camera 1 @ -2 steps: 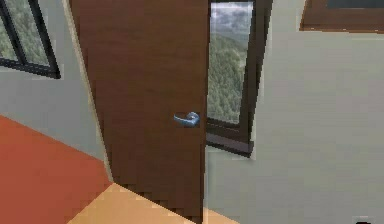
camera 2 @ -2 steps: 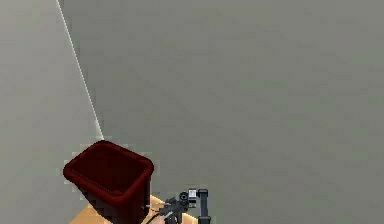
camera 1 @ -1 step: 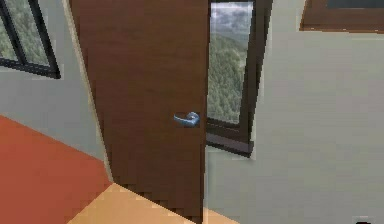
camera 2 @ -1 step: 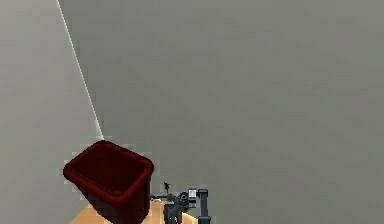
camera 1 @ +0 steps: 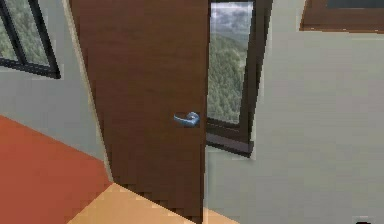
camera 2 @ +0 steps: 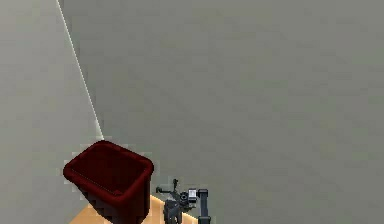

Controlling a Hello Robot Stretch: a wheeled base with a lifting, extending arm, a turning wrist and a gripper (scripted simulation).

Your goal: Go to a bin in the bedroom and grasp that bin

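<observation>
Bin [camera 2: 108, 180]: dark red, square-mouthed, upright on the pale wooden floor [camera 2: 84, 217] at the arm side view's lower left, in the corner where two grey walls meet.

Jaws: their state cannot be told from these pictures.

Gripper [camera 2: 170, 195]: a dark body with thin fingers, low in the arm side view, just right of the bin's upper rim. Contact with the bin cannot be told. Nor can it be told whether the gripper holds anything, since the bin stands on the floor right beside its far end.

Arm [camera 2: 203, 208]: a short dark bar rising from the bottom edge, immediately right of the gripper.

Surroundings, arm side view: a plain grey wall [camera 2: 240, 80] lies behind bin and gripper. A thin pale corner line [camera 2: 80, 70] runs down from the top edge to just above the bin's back rim.

Forward view: a brown door [camera 1: 140, 100] stands at an angle in the middle, with a silvery handle [camera 1: 186, 119] near its right edge. Past that edge, a dark-framed window [camera 1: 235, 65] shows green trees. A second window [camera 1: 25, 35] sits at the upper left. A brown frame [camera 1: 345, 14] crosses the top right; its content cannot be made out. A light wall [camera 1: 310, 130] takes up the right. A reddish-orange floor [camera 1: 40, 165] lies lower left, and paler boards [camera 1: 130, 208] lie at the door's foot.
</observation>
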